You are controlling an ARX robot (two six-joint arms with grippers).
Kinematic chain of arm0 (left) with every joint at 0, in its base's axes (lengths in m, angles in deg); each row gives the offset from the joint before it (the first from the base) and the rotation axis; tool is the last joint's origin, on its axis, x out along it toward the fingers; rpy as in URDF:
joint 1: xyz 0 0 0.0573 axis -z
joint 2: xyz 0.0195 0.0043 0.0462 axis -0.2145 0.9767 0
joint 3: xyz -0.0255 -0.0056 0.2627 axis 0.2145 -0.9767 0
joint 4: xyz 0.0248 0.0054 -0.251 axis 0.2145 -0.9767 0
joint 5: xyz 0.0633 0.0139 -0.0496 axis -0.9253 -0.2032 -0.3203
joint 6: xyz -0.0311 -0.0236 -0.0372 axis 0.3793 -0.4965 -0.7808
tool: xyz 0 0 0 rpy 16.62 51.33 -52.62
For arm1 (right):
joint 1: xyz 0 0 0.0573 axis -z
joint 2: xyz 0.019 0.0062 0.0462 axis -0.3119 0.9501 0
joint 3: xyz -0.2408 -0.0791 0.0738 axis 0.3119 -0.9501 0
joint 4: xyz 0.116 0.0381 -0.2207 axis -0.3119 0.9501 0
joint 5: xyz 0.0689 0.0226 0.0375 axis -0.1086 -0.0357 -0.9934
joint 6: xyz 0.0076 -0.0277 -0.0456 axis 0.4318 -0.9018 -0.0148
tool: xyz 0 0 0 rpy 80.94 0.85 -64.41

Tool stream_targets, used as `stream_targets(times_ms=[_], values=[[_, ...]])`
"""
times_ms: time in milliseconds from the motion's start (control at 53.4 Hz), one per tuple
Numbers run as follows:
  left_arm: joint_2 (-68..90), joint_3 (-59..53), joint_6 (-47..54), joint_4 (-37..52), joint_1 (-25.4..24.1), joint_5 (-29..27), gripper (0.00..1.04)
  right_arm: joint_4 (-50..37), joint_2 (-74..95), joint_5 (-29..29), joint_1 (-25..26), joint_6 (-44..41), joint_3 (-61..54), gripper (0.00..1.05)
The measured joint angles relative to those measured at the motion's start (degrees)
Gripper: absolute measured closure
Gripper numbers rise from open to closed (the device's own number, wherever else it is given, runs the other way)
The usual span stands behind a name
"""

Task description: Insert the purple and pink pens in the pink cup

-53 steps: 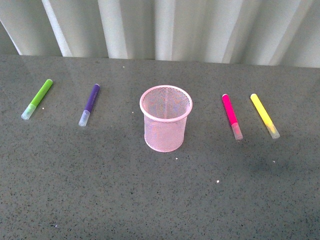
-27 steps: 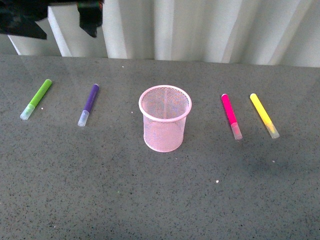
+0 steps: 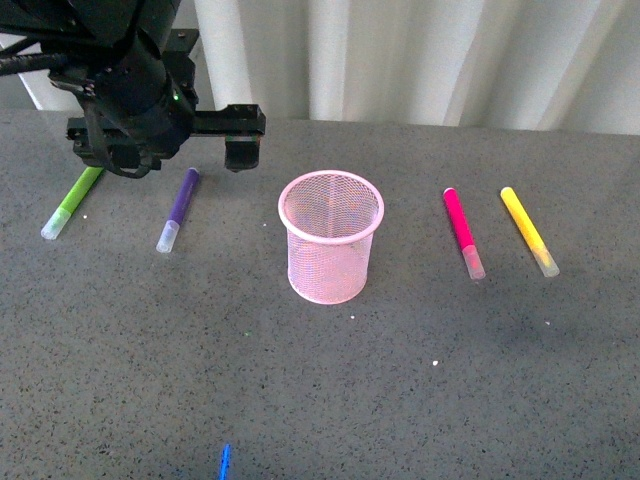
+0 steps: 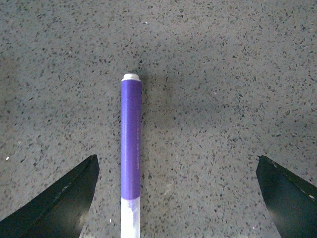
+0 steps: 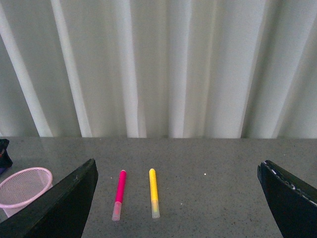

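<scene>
The left tool (image 4: 176, 198) is hanging wide apart over the purple pen (image 4: 131, 139) lying on the bench (image 3: 400, 400), left of the empty pink cup (image 3: 328, 272). I think grabbing is starting: next it is needing to drop and squeeze. The right tool (image 5: 178, 198) is gaping too. I am counting one pink pen (image 3: 462, 230), one green marker (image 3: 70, 205), one yellow marker (image 3: 528, 230), one cup

Cap of purple pen (image 4: 131, 148) partly past left wrist view's edge; lime-green marker (image 3: 66, 209) tip behind left arm (image 3: 125, 85)

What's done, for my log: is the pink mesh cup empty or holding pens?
Empty: nothing shows inside the pink mesh cup; the purple marker pen and pink marker pen lie outside it.
</scene>
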Motion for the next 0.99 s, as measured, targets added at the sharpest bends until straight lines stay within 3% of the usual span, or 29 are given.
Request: stream_targets(times_ms=[562,637,787,824,899,993], values=[[10.40,6.05,6.69,3.56,-0.13,-0.28,0.08,0.00,0.00,0.00,0.00,0.02,0.00,0.07],[11.06,6.05,7.15,4.35,-0.26,-0.07,0.25,0.00,0.00,0.00,0.00,0.02,0.00,0.07],[11.39,6.03,7.67,5.60,-0.24,0.24,0.43,0.00,0.00,0.00,0.00,0.02,0.00,0.07],[11.61,5.99,7.87,6.29,-0.22,0.24,0.53,0.00,0.00,0.00,0.00,0.00,0.00,0.07],[11.78,5.99,7.87,6.58,-0.20,0.42,0.61,0.00,0.00,0.00,0.00,0.02,0.00,0.07],[12.00,5.99,7.89,7.06,-0.13,0.50,0.78,0.00,0.00,0.00,0.00,0.02,0.00,0.07]])
